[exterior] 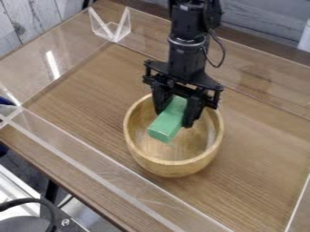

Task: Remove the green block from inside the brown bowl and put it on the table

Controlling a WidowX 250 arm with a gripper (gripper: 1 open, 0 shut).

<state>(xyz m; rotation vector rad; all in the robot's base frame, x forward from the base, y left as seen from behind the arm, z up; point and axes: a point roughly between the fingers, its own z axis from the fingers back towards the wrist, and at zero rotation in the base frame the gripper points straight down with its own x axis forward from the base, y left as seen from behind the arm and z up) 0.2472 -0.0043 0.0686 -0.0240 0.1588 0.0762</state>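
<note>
A black gripper (182, 89) clasps the green block (168, 121) over the brown bowl (175, 152) near the center of the frame, the block tilted, its lower end against the bowl's open interior as seen from the camera. The arm (194, 25) reaches down from the top edge. The bowl sits on the wood-grain table (85, 82), with a clear holder (111, 23) at upper left and a coiled black cable (31, 213) at lower left.
</note>
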